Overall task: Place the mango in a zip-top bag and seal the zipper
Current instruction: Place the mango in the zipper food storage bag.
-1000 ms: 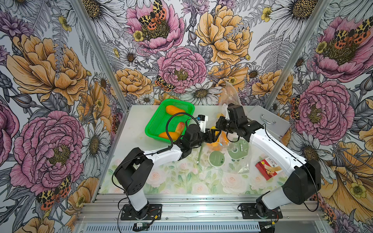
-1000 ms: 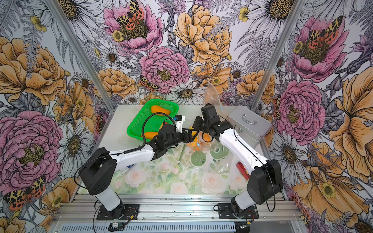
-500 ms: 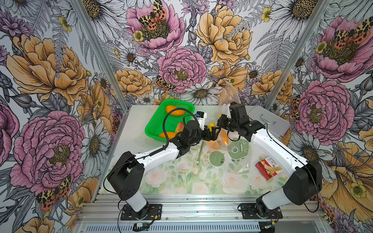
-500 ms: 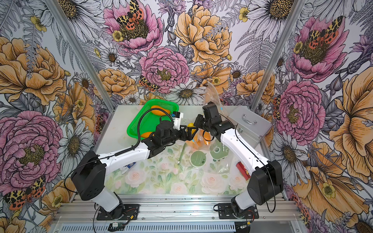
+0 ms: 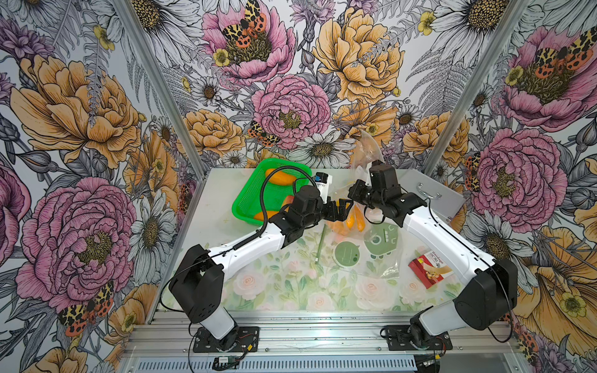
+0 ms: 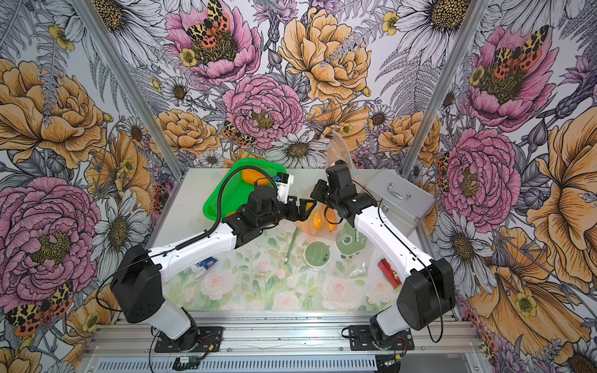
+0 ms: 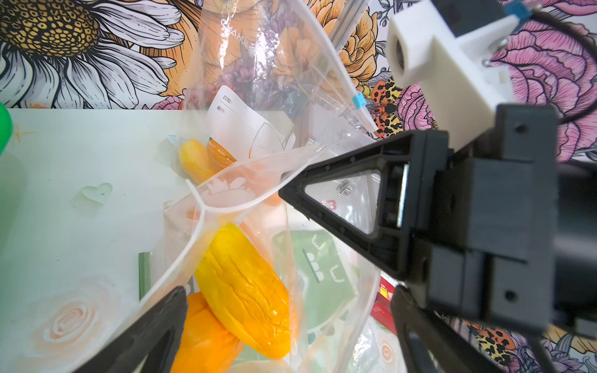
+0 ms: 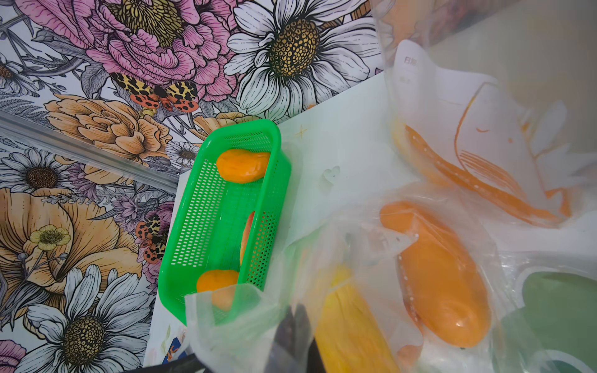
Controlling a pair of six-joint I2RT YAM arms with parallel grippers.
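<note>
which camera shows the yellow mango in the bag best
Left wrist view: the yellow mango is large and sharp inside the zip-top bag. The right wrist view blurs it behind plastic; in both top views it is tiny between the arms.

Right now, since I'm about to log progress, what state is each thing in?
zip-top bag: mouth open, zipper unsealed, one side lifted.
mango: inside the bag, against an orange one.
left fingers: open at the bag's mouth, holding nothing.
right fingers: shut on the bag's film.
green basket: upright, mangoes inside.
metal case: closed.
</note>
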